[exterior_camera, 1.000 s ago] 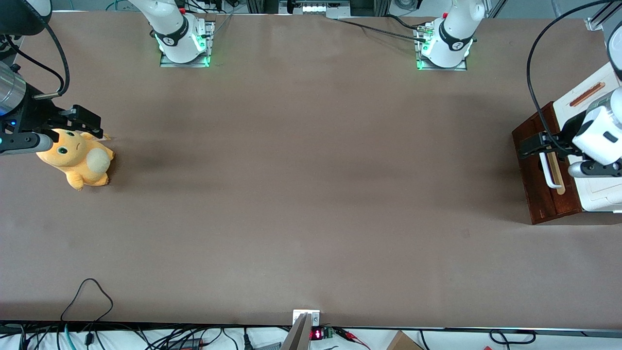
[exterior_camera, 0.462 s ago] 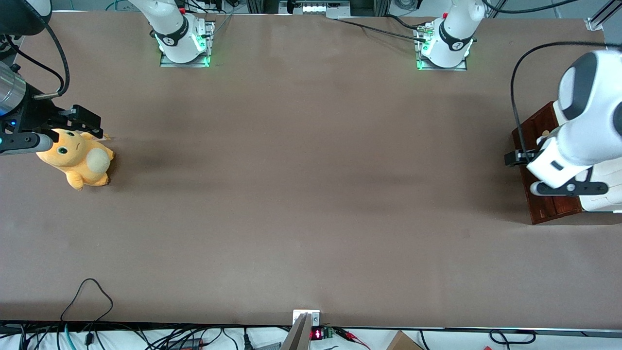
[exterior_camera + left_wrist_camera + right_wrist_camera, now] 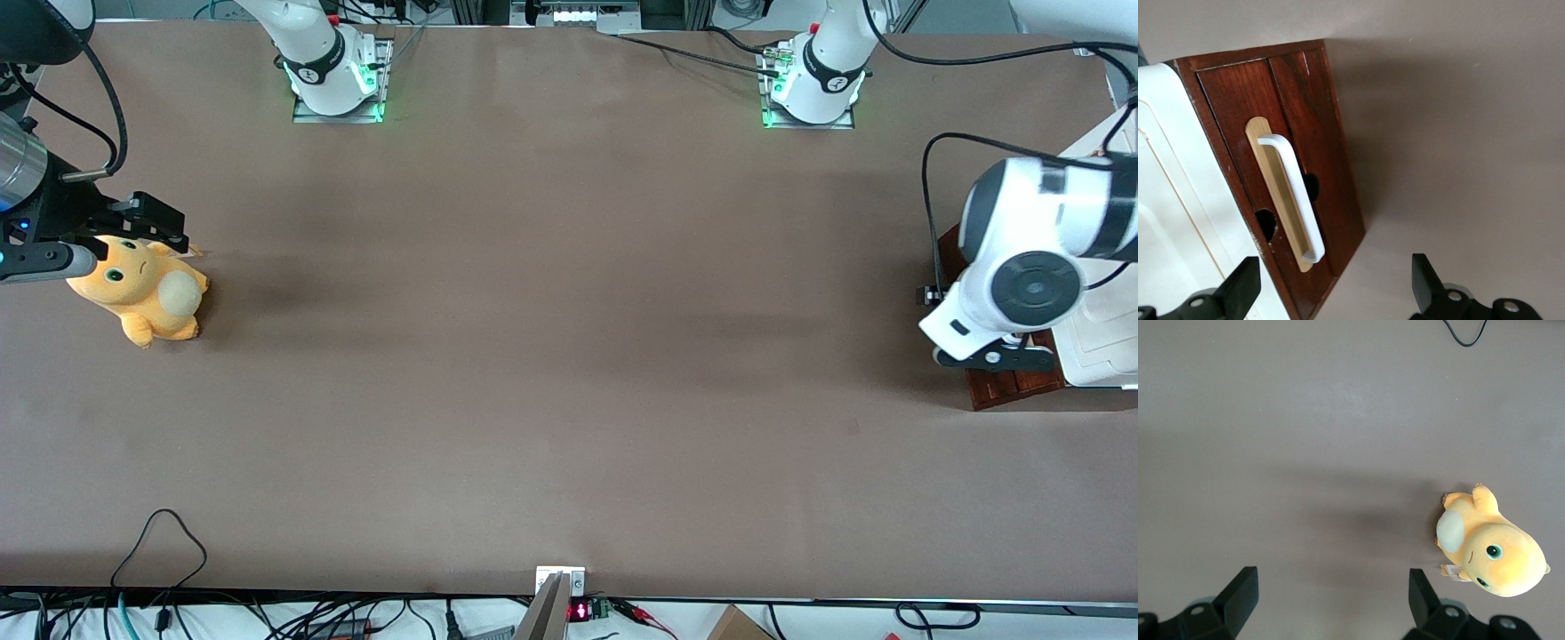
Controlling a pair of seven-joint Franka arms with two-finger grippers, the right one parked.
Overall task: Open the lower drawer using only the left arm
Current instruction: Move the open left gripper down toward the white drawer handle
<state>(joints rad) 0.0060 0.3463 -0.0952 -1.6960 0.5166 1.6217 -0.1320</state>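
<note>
Left wrist view looks onto the lower drawer (image 3: 1288, 167), its dark red-brown front closed against the white cabinet (image 3: 1178, 220). The white bar handle (image 3: 1297, 197) runs along a pale wood strip on that front. The gripper (image 3: 1331, 287) hangs released, fingers (image 3: 1241, 287) spread wide, apart from the handle and touching nothing. From the front, the left arm (image 3: 1022, 276) covers most of the drawer, at the working arm's end of the bench (image 3: 569, 356).

The cabinet (image 3: 1102, 347) stands on the tabletop (image 3: 551, 356) at the working arm's end. The gripper (image 3: 1331, 293) hovers in front of the lower drawer (image 3: 1298, 120), jaws apart, clear of its handle (image 3: 1295, 193). A plush toy (image 3: 142, 293) lies toward the parked arm's end.
</note>
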